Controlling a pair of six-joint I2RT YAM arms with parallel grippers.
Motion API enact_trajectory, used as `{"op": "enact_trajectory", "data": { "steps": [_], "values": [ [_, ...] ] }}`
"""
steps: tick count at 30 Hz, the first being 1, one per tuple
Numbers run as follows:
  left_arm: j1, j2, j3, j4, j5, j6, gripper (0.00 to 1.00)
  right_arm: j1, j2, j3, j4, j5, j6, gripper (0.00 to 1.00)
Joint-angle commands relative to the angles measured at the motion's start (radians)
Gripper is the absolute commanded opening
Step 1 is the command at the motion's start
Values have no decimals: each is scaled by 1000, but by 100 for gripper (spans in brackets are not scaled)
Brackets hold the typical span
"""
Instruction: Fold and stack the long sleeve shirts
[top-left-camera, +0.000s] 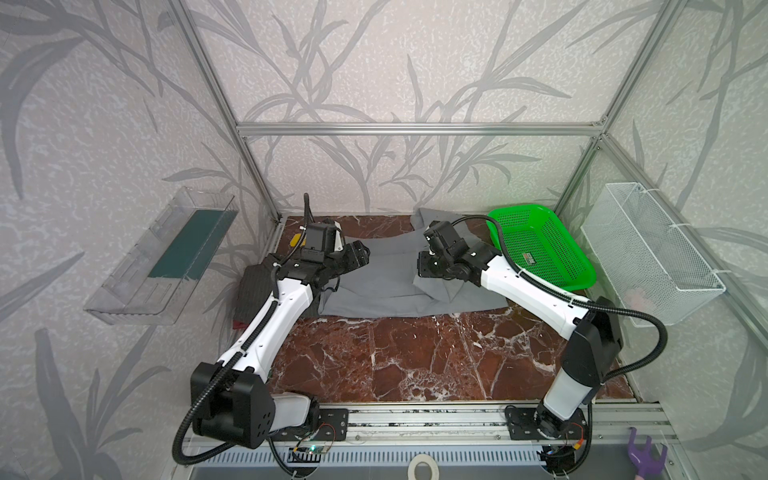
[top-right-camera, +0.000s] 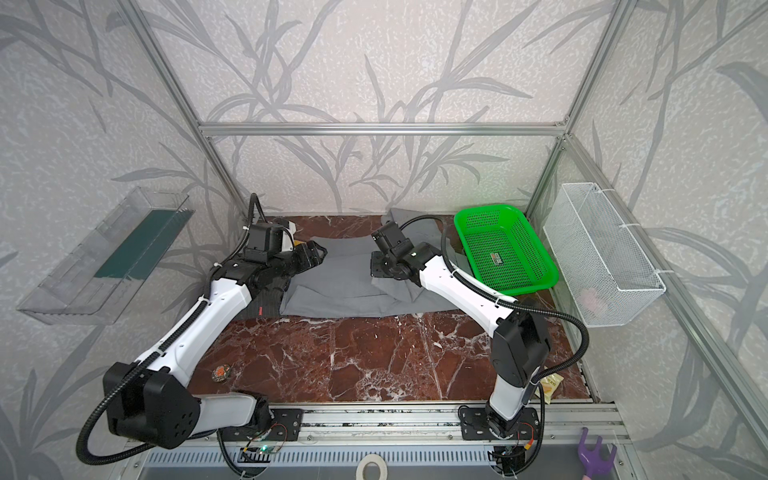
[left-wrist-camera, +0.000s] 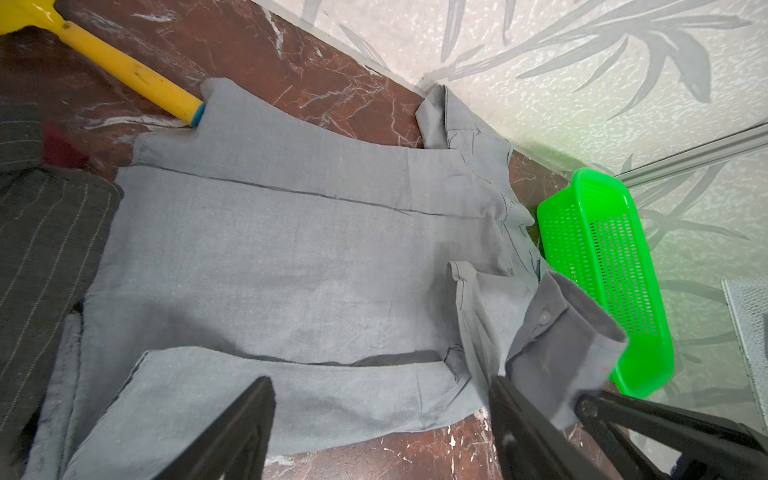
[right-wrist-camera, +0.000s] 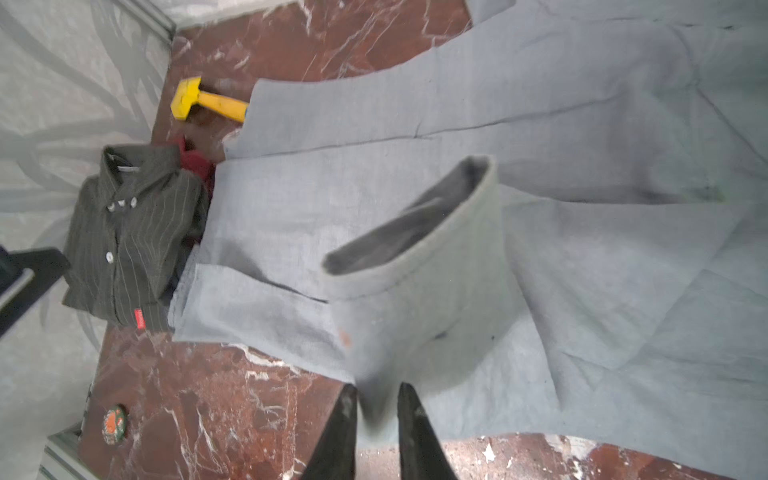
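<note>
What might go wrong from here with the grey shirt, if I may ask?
The cuff stands raised between the right gripper's fingers; it may snag or flop crooked. The yellow hammer lies against the grey shirt's edge and could get folded in. Tugging might disturb the folded striped shirt beside it.

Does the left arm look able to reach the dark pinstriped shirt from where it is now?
Probably yes. The left gripper is open and empty above the light-grey shirt, and the pinstriped shirt lies close beside that arm with nothing on top of it. The arm would have to draw back.
</note>
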Motion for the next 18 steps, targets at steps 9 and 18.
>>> {"op": "enact_trajectory", "data": {
  "steps": [9,18],
  "values": [
    [1,-104,-109,35,-29,69,84,-59,-99,-52,23,62,-169,71],
    [1,-89,-139,26,20,86,84,-252,28,-199,239,-407,-245,56]
  ]
}}
